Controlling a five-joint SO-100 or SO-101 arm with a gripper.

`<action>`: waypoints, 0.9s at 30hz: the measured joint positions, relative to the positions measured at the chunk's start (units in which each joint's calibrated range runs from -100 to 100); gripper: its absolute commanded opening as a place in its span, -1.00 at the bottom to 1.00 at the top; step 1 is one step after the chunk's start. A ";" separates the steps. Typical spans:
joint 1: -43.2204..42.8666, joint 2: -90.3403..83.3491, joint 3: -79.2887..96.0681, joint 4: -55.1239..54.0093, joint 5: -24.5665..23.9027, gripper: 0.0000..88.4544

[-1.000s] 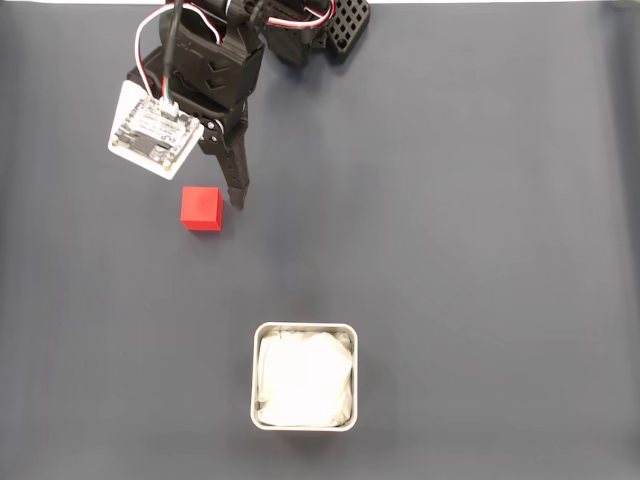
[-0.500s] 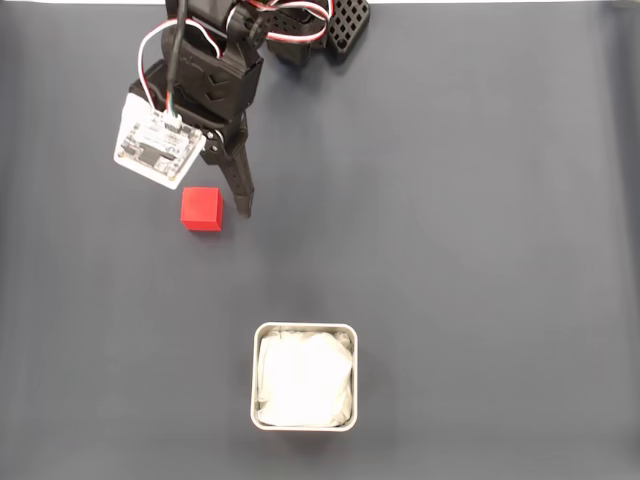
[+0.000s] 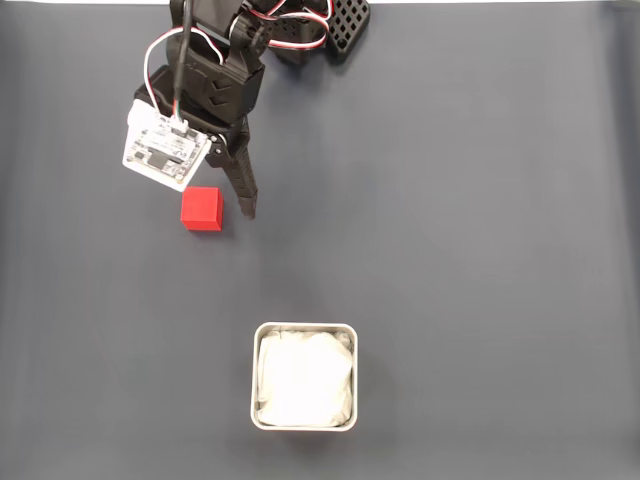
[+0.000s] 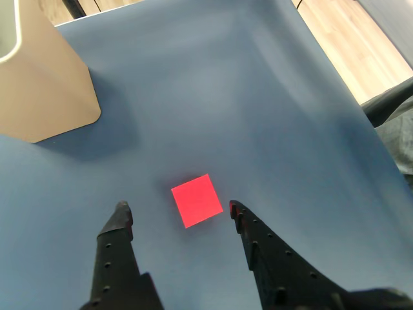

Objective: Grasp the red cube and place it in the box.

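The red cube (image 3: 201, 209) lies on the dark mat at the upper left of the fixed view. My gripper (image 3: 226, 203) hangs over it, open; one black finger (image 3: 243, 190) reaches down just right of the cube, and the other is hidden under the white camera board (image 3: 166, 151). In the wrist view the cube (image 4: 196, 200) sits between and slightly ahead of the two fingertips (image 4: 121, 213), touching neither. The box (image 3: 304, 376), a silver tin with white lining, stands well below the cube in the fixed view. Its wall (image 4: 45, 84) rises at the upper left of the wrist view.
The arm's black base (image 3: 340, 25) sits at the top edge of the fixed view. The mat (image 3: 480, 250) spreads flat around cube and box. In the wrist view the mat's edge and a wooden floor (image 4: 348, 39) lie at the upper right.
The gripper and its camera board have shifted a little down and right in the fixed view, closing in around the cube. The cube and the box have not moved.
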 measured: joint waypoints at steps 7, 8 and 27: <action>0.00 1.39 0.54 -1.91 0.05 -0.19; 0.00 1.74 0.81 -2.15 0.05 -0.19; 0.00 6.43 2.08 -6.60 0.05 -0.18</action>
